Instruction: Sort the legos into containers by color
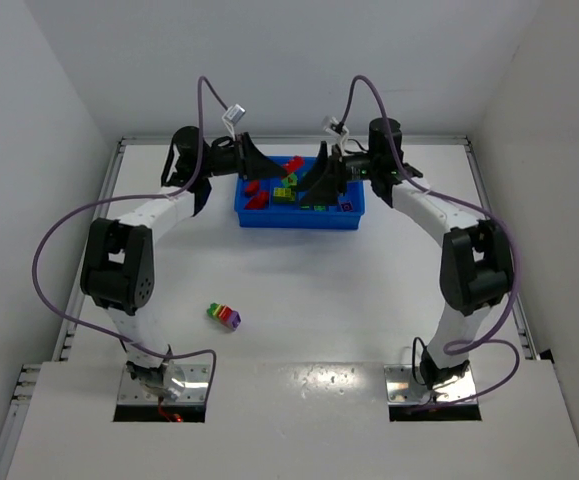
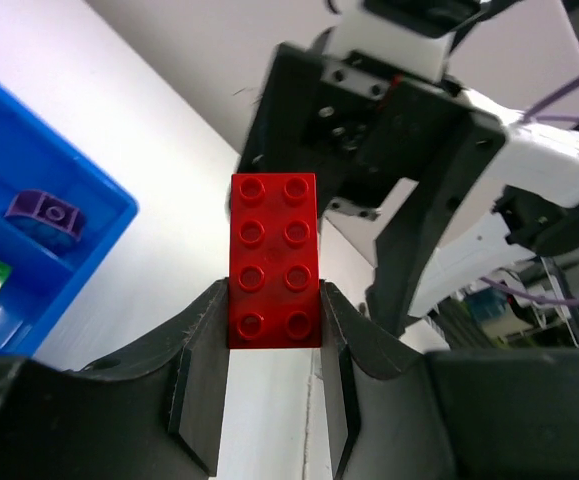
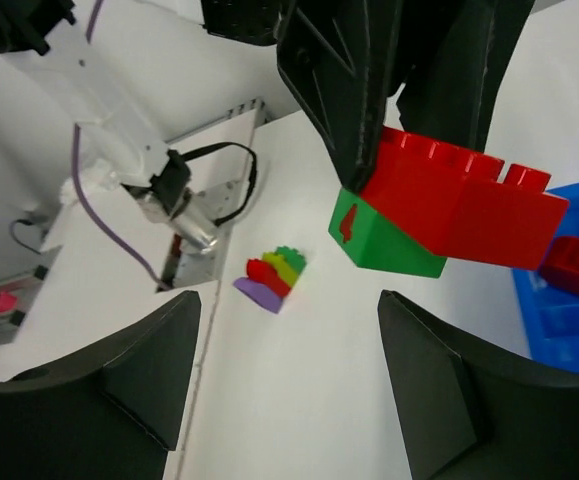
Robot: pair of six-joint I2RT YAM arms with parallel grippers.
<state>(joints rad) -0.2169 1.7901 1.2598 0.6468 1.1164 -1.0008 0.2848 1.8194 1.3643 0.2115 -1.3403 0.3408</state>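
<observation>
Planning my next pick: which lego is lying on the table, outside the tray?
The multicolour stack, alone on the table near the left arm. The others lie in the blue tray, except the red-and-green pair clamped in the left gripper.

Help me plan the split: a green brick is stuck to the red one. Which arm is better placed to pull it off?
Probably right. The left gripper is shut on the red brick; the right gripper is open, empty, and faces the green brick stuck to it.
</observation>
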